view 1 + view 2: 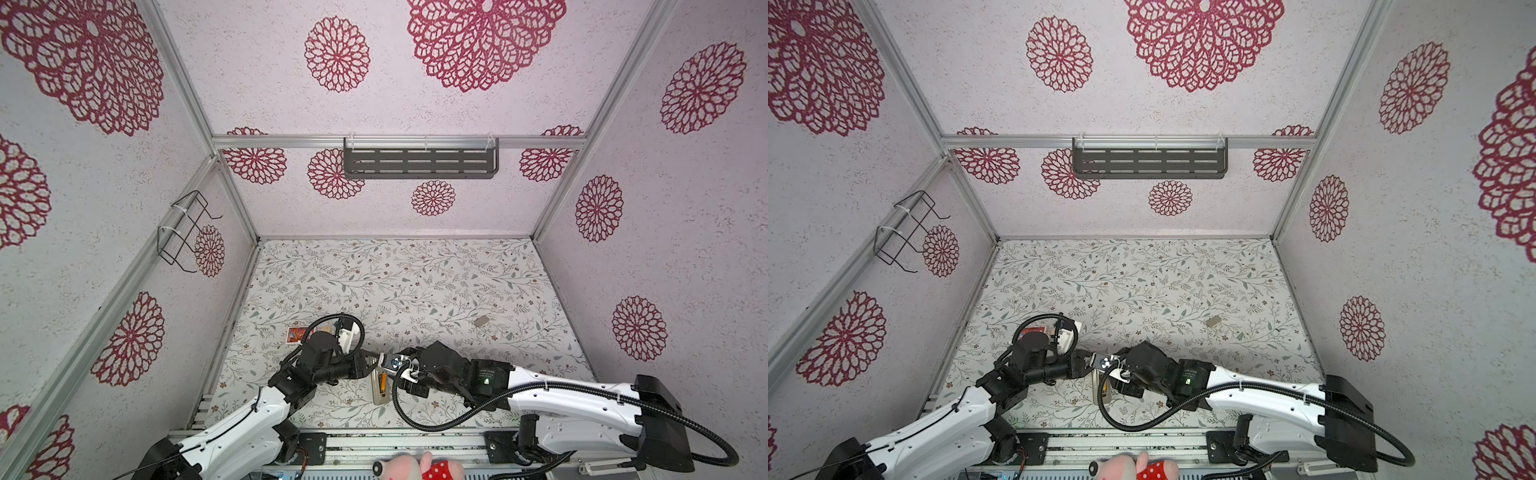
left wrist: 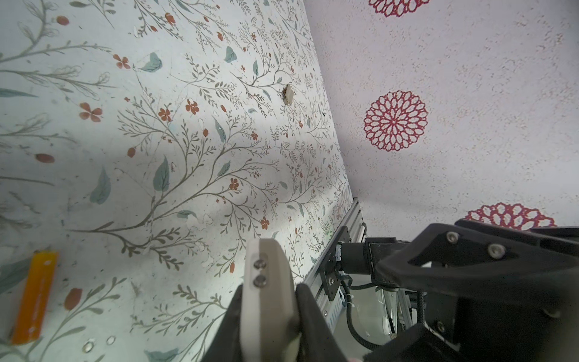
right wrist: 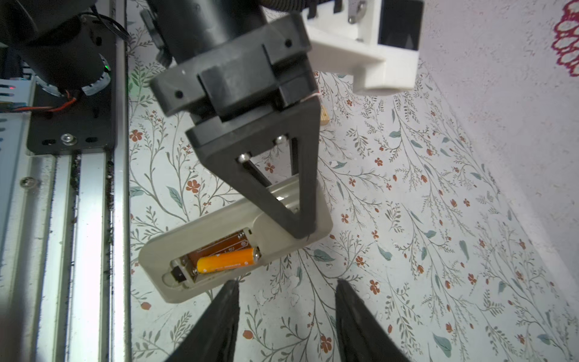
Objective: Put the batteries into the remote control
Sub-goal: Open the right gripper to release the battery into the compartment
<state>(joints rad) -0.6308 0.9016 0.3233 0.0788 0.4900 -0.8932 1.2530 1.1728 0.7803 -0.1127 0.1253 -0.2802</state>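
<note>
The remote control (image 3: 216, 224) is held above the flowered table (image 1: 415, 282) with its beige back up, close to the front rail and between the two arms. In both top views it runs from front to back (image 1: 379, 392) (image 1: 1104, 395). Its battery bay is open, and the two batteries sit side by side in it. One is bright orange (image 3: 225, 260), and the other (image 3: 222, 246) lies in shade just behind it.

The left gripper (image 3: 300, 230) is closed on the far end of the remote, away from the open bay. One black finger lies across the top of the back. In the left wrist view that end, white on one face and beige on the other, is pinched tight between the two fingers (image 2: 271, 290).

The right gripper (image 3: 286, 283) has its jaws partly apart, with only bare table between them, and it holds nothing. Its tips stand just beside the long edge of the remote, level with the bay. The nearer tip is so close to that edge that I cannot tell whether it touches. The batteries lie just beyond the tips, not between them.

A small wooden block (image 1: 482, 321) lies well apart towards the right wall, and a red card box (image 1: 296, 334) shows behind the left arm
</note>
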